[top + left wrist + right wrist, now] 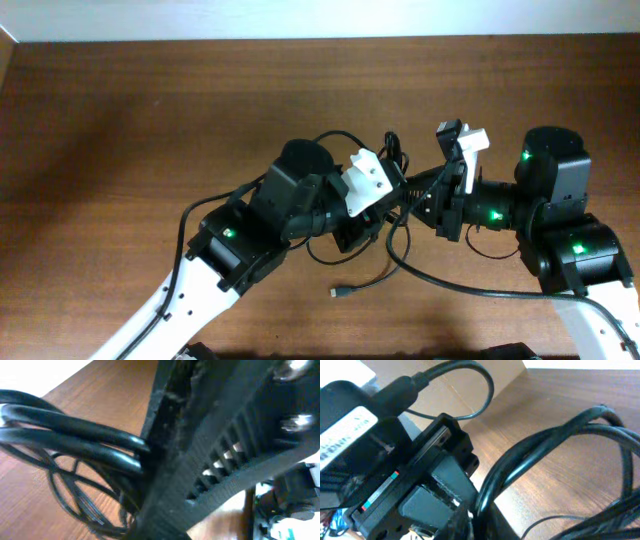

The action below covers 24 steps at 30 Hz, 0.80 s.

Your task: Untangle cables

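Two arms meet over the middle of the brown wooden table [120, 120], and the black cables [396, 152] are bunched in one tangle between their two grippers. How many separate cords make up the tangle cannot be counted from above. From the overhead view, one loop rises above the grippers and one thin cord trails down to a single small plug end [338, 292] hanging loose over the wood in front of them. Four green lights show on the arms, one on the left and three on the right. The left gripper [378, 212] and the right gripper [428, 200] point at each other, close together, but the overhead view hides how their fingers stand. The left wrist view does show this: the left gripper's fingers are pressed together on the cables [75, 435], with three black strands running in from the left and ending at the pinch. Thinner loops hang beneath them over the table. The right wrist view shows a bundle of cables [555, 445] sweeping in from the right and dropping to the bottom edge beside the left arm's black gripper body. The right gripper's own fingers are not clear there, so I cannot tell whether they are apart or together.
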Available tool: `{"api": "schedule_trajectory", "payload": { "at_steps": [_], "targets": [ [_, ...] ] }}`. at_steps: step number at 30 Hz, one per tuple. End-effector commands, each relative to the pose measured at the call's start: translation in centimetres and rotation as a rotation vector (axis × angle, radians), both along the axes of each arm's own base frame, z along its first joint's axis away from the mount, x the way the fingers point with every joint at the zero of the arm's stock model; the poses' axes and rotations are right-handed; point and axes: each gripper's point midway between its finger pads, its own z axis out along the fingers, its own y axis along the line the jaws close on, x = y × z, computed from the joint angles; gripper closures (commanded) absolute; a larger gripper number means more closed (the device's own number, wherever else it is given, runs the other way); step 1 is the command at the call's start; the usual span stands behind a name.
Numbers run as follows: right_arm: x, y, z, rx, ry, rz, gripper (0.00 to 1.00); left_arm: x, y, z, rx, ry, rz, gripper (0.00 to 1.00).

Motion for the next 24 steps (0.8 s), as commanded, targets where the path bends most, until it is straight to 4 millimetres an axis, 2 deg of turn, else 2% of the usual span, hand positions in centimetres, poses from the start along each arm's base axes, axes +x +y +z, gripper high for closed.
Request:
{"api": "schedule_trajectory", "payload": {
  "at_steps": [1, 3, 5, 10, 12, 13, 15, 17, 20, 22, 23, 24],
  "targets": [
    [-2.0, 0.7, 1.5, 0.052, -0.014, 0.097, 0.75, 4.4, 2.5, 0.8, 0.050, -0.093, 0.261, 1.00],
    [-2.0, 0.7, 1.5, 0.051, -0.015, 0.097, 0.67, 5.3, 4.2, 1.9, 0.044, -0.125, 0.366, 1.00],
    [-2.0, 0.7, 1.5, 0.051, -0.018, 0.098, 0.67, 5.0, 5.3, 4.0, 0.003, -0.167, 0.394, 1.00],
    [-2.0, 0.7, 1.5, 0.051, -0.018, 0.097, 0.67, 2.7, 5.5, 7.0, -0.087, -0.203, 0.333, 1.00],
    [-1.8, 0.7, 1.4, 0.043, -0.026, 0.090, 0.57, 2.3, 5.7, 7.8, -0.109, -0.212, 0.326, 1.00],
    [-1.7, 0.6, 1.3, 0.031, -0.061, 0.092, 0.48, 1.9, 5.5, 8.1, -0.127, -0.210, 0.308, 1.00],
    [-1.6, 0.6, 1.2, 0.011, -0.134, 0.102, 0.34, 0.7, 4.4, 8.8, -0.173, -0.200, 0.221, 1.00],
    [-1.6, 0.6, 1.2, 0.001, -0.177, 0.113, 0.30, 0.5, 4.2, 8.7, -0.179, -0.183, 0.207, 1.00],
    [-1.6, 0.6, 1.2, -0.008, -0.219, 0.124, 0.29, 0.5, 3.7, 8.4, -0.195, -0.138, 0.203, 1.00],
    [-1.6, 0.6, 1.2, -0.015, -0.248, 0.129, 0.30, -0.6, 2.6, 8.5, -0.224, -0.115, 0.111, 1.00],
    [-1.6, 0.6, 1.2, -0.015, -0.248, 0.129, 0.38, -0.8, 2.4, 8.6, -0.230, -0.111, 0.094, 1.00],
    [-1.6, 0.6, 1.2, -0.015, -0.247, 0.129, 0.53, -0.6, 2.3, 8.4, -0.226, -0.109, 0.097, 1.00]
  ]
}}
